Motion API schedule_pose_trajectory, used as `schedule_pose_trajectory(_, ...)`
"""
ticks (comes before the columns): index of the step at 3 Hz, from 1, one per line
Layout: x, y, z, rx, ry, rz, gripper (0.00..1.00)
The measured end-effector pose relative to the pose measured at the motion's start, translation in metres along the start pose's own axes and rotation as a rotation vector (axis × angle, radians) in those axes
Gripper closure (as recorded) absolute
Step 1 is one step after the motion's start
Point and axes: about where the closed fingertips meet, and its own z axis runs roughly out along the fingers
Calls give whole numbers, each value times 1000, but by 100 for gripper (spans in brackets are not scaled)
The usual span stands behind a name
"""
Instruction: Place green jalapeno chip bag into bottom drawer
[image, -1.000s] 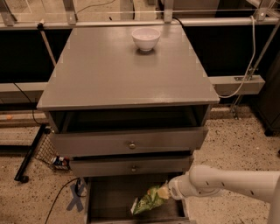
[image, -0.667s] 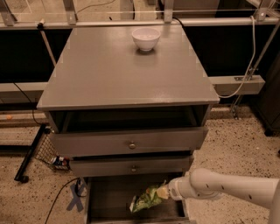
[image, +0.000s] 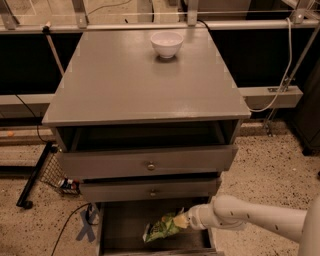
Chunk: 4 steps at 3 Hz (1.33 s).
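The green jalapeno chip bag (image: 162, 227) is light green and crinkly, and hangs tilted just above the dark floor of the open bottom drawer (image: 120, 227). My gripper (image: 186, 220) reaches in from the right on a white arm and is shut on the bag's right end. The bag's left end droops toward the drawer floor. Whether it touches the floor I cannot tell. The drawer is pulled out below the two upper drawers.
A white bowl (image: 167, 43) stands at the back of the grey cabinet top (image: 145, 85). Two upper drawers with brass knobs (image: 150, 166) are partly pulled out. A wire rack (image: 52, 172) and cables lie on the speckled floor at left.
The gripper and the bag have shifted slightly left and lower into the bottom drawer. The grip on the bag is unchanged.
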Motion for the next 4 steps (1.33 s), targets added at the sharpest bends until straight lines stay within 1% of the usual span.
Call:
schedule_pose_trajectory(1, -1, -8, 29, -58, 6, 5, 100)
schedule_pose_trajectory(2, -8, -20, 56, -106, 4, 6, 100)
schedule_pose_trajectory(3, -20, -36, 80, -133, 5, 3, 98)
schedule_pose_trajectory(4, -18, -33, 79, -134, 7, 3, 75)
